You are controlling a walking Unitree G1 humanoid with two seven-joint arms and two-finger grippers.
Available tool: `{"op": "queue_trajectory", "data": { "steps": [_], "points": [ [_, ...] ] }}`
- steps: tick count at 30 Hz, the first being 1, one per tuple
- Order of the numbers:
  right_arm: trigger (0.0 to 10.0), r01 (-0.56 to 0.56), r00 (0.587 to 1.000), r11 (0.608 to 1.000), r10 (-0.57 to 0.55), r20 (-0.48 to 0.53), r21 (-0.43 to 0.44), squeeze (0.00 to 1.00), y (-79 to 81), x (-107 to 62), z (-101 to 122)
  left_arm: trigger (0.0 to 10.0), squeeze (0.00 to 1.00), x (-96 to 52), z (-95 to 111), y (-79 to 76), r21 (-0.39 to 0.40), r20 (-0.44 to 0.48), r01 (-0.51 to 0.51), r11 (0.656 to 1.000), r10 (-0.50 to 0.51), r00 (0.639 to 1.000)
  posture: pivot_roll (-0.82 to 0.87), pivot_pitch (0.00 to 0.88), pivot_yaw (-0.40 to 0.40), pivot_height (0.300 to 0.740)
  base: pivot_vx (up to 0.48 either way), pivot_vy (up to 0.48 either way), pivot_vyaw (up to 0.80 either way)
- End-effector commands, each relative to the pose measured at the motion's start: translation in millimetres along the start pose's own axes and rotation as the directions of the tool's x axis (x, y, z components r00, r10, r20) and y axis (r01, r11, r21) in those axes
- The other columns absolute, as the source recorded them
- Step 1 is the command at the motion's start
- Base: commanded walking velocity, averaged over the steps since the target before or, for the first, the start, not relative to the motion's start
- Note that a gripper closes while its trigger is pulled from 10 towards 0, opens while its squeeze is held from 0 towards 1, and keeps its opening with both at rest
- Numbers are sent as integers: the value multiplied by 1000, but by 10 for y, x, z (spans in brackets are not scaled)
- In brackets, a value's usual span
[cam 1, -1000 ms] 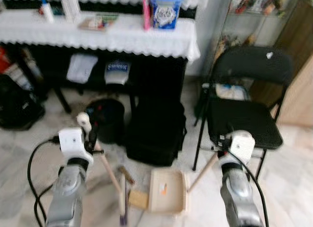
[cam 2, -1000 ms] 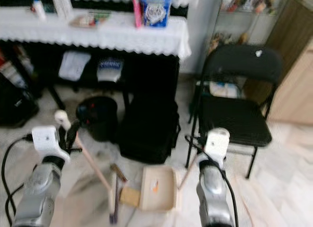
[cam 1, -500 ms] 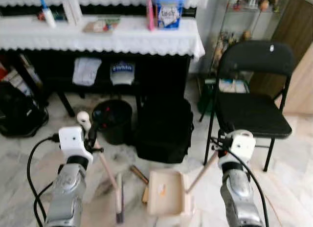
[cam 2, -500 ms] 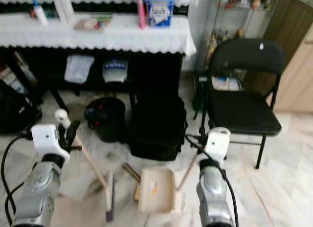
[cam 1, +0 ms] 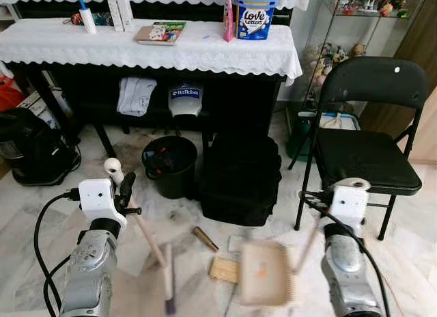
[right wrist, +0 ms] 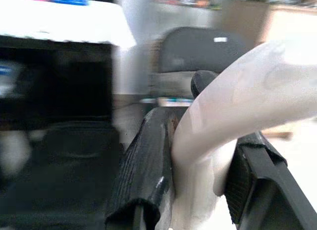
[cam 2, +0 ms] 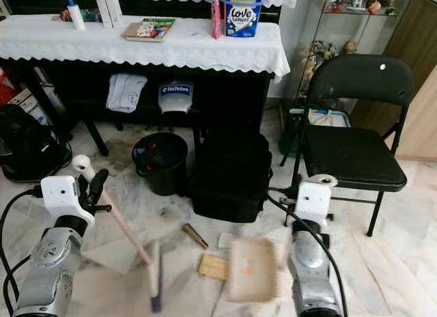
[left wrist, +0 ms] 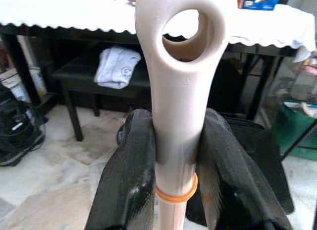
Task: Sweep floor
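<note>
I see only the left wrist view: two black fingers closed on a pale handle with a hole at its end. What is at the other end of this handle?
Observer: A broom head, low on the floor ahead of the left gripper.
Operator: Is there something to sweep?
Observer: Yes, a small brown tube and a flat tan piece lie on the marble floor, in front of a black bag.
Operator: And the right arm?
Observer: The right gripper is closed on the handle of a beige dustpan, blurred, beside the tan piece.
</note>
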State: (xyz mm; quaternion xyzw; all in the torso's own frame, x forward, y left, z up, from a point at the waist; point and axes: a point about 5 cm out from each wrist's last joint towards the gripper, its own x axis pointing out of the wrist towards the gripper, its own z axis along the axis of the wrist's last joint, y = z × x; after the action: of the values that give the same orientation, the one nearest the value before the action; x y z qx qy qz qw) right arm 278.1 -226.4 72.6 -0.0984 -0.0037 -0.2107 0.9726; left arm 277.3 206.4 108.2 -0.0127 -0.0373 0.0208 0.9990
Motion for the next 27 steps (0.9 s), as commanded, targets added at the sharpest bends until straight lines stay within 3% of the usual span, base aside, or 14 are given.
{"op": "queue_trajectory", "data": {
  "steps": [1, 10, 17, 27],
  "points": [
    [10000, 75, 997, 997, -75, 17, -22, 0, -119, 30, 23, 10000, 0, 20, 74, 0, 11, 38, 3, 1000, -3, 999, 7, 0, 29, 740, 0, 0, 0],
    [10000, 92, 995, 992, -94, -21, -88, 0, -256, 47, -145, 10000, 0, 26, 69, 2, 15, 32, 7, 1000, -8, 999, 16, 0, 32, 740, 0, 0, 0],
    [10000, 62, 995, 993, -69, -66, -104, 0, -242, 13, -286, 10000, 0, 12, 67, 22, 22, 25, 12, 1000, -12, 1000, 21, 0, 45, 740, 0, 0, 0],
    [10000, 128, 988, 979, -140, -65, -161, 0, -348, 22, -329, 10000, 0, 13, 73, 22, 23, 22, 16, 1000, -17, 1000, 22, 0, 49, 740, 0, 0, 0]
  ]
}}
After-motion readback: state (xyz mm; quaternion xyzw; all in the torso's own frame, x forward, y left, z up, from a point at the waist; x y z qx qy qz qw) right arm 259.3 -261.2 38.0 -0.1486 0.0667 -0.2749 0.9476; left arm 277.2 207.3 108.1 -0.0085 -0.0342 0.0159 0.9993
